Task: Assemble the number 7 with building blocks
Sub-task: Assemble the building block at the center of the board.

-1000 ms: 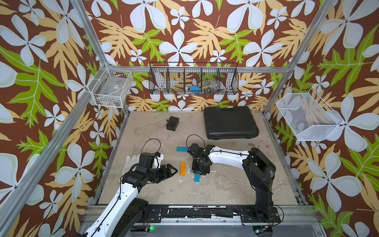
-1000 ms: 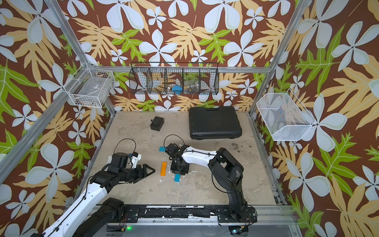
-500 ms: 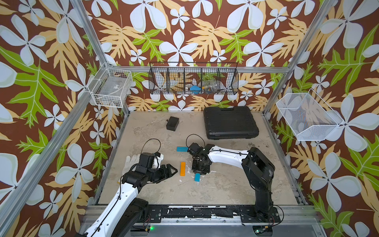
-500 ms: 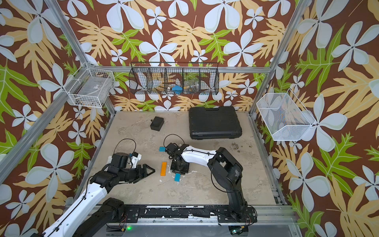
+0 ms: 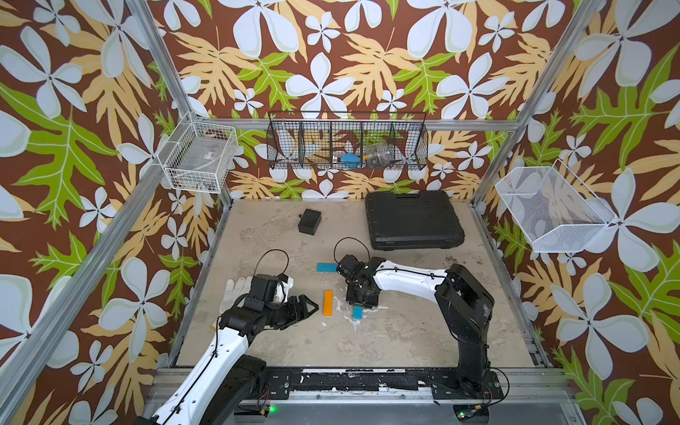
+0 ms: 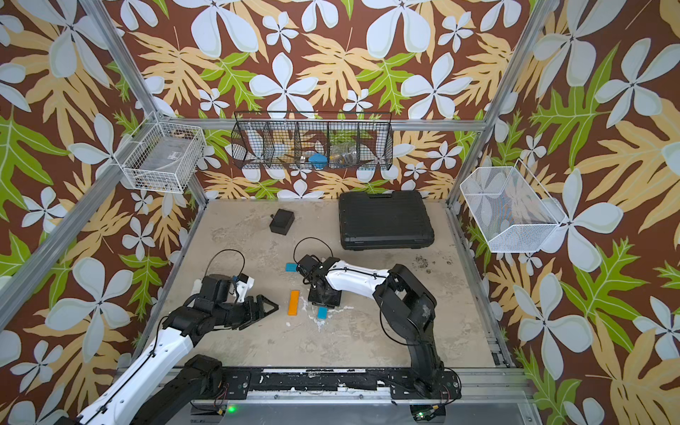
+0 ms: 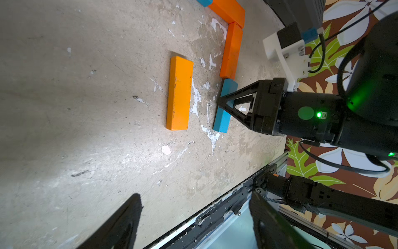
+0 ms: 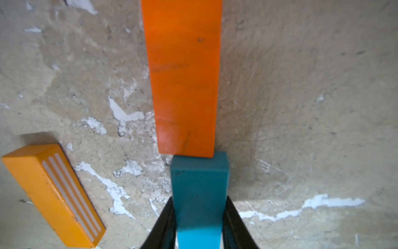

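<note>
My right gripper point(image 8: 199, 217) is shut on a light blue block point(image 8: 199, 183) lying flat on the table. That block's far end touches the end of an orange block point(image 8: 183, 75), in line with it. In the left wrist view a second orange block point(image 7: 227, 11) meets that bar at a corner. A yellow-orange block point(image 5: 328, 302) lies loose to the left, between both grippers. Another light blue block point(image 5: 327, 267) lies behind it. My left gripper point(image 5: 305, 307) is open and empty, just left of the yellow-orange block point(image 7: 179, 93).
A small black box point(image 5: 309, 222) sits at the back, a large black case point(image 5: 414, 219) at the back right. A white glove point(image 5: 235, 287) lies under the left arm. Wire baskets point(image 5: 347, 141) hang on the walls. The metal front rail point(image 7: 215, 213) runs close by.
</note>
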Controlling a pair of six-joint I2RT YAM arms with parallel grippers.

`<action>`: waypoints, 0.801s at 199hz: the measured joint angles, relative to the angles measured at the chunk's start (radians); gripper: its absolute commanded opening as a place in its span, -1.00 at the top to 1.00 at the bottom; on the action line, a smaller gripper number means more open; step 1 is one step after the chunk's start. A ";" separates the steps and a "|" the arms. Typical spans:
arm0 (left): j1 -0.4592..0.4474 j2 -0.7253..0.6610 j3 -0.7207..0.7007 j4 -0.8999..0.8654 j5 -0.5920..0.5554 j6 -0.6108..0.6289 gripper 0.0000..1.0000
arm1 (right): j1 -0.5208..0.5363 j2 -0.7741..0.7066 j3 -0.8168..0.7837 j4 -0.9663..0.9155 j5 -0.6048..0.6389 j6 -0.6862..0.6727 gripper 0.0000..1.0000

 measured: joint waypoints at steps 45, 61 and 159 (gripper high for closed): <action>0.000 -0.002 -0.006 0.000 -0.002 0.000 -0.63 | 0.016 0.021 0.014 0.005 -0.003 0.000 0.45; 0.000 -0.002 -0.007 0.000 -0.003 0.000 -0.63 | 0.016 0.023 0.014 0.005 -0.003 0.000 0.45; 0.000 -0.001 -0.007 0.000 -0.003 0.001 -0.63 | 0.006 -0.004 -0.038 0.058 -0.013 0.023 0.47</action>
